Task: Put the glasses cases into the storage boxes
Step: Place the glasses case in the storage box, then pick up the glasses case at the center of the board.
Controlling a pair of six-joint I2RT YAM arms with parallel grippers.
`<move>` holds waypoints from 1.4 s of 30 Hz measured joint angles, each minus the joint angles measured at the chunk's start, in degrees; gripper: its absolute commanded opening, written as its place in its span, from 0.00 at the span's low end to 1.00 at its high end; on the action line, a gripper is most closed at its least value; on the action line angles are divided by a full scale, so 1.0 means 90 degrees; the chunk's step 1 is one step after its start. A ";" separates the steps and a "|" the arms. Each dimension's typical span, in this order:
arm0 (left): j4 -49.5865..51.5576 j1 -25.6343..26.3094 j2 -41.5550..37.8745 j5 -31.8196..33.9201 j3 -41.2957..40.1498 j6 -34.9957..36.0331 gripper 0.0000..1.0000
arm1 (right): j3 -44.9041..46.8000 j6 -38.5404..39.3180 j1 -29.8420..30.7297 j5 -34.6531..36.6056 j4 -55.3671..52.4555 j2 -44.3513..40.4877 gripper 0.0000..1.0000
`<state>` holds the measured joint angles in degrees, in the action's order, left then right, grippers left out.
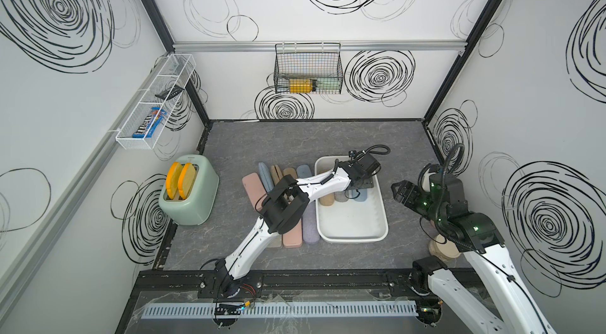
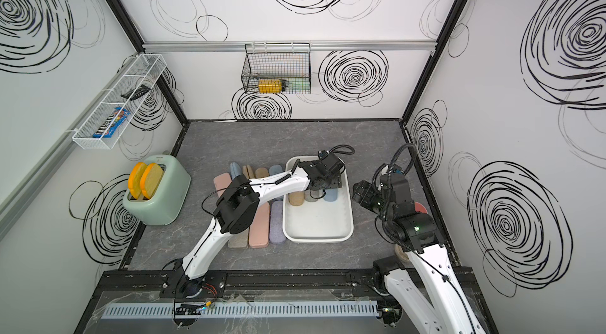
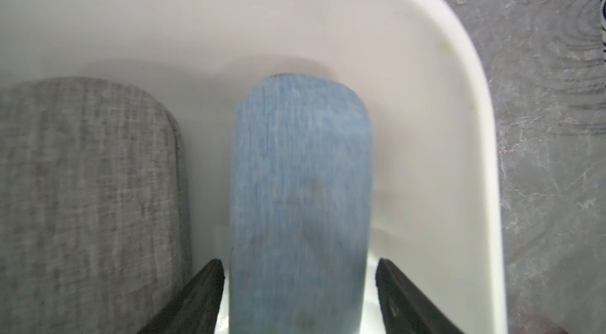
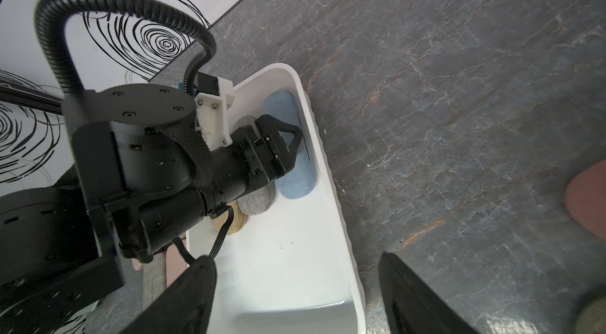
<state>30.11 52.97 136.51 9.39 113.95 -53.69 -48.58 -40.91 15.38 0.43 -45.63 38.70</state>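
Found left gripper (image 3: 298, 263) low in far part of tub (image 1: 352, 239), jaws apart astride blue case (image 3: 300, 168), gap on one side, nothing clamped. Saw blue case flat by right wall of tub, grey case (image 3: 88, 185) just left, tan case (image 1: 326, 201) further left. Noted right gripper (image 4: 295, 258) wide open, empty, right of tub. Saw other cases (image 1: 292, 237) on table, left of tub.

Top views: set high over the front edge, facing down and inward, far enough to take in the whole table (image 1: 295, 139) and tub (image 1: 352, 234). Left wrist: very near, inside the tub, facing a blue case (image 3: 300, 185), apparently blurred, beside a grey case (image 3: 88, 185). Right wrist: near, looking across the left arm (image 4: 147, 158) at that same tub corner.
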 measured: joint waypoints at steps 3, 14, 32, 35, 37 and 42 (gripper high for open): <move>-0.0012 0.0000 0.0000 -0.0039 0.0019 0.0022 0.80 | -0.0002 0.0002 0.0000 -0.0007 0.0000 0.0007 0.82; -0.0010 0.0124 -0.0988 0.0279 -0.0661 0.0291 0.83 | -0.0070 -0.0032 0.0153 -0.0243 -0.0002 0.0211 0.80; -0.1190 -0.3274 -0.8568 0.0175 -0.7006 0.1955 0.96 | -0.1324 -0.0576 0.5326 0.1396 0.1450 0.3565 0.80; -0.1226 -0.4646 -0.8944 -0.0680 -0.7888 0.1868 0.92 | -0.2055 -0.0391 0.5610 0.1462 0.1749 0.4503 0.80; -0.1217 -0.5217 -0.8976 -0.1209 -0.8286 0.1809 0.90 | -0.2443 -0.0221 0.5695 0.1481 0.1962 0.4991 0.77; -0.1316 -0.5663 -0.8922 -0.1953 -0.8701 0.1824 0.87 | -0.3002 0.0226 0.5663 0.1506 0.2317 0.5838 0.72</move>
<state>18.26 2.00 56.21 -8.19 35.64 -37.28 -75.59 -38.87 66.35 13.98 -24.77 91.24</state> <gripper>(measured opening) 0.879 0.743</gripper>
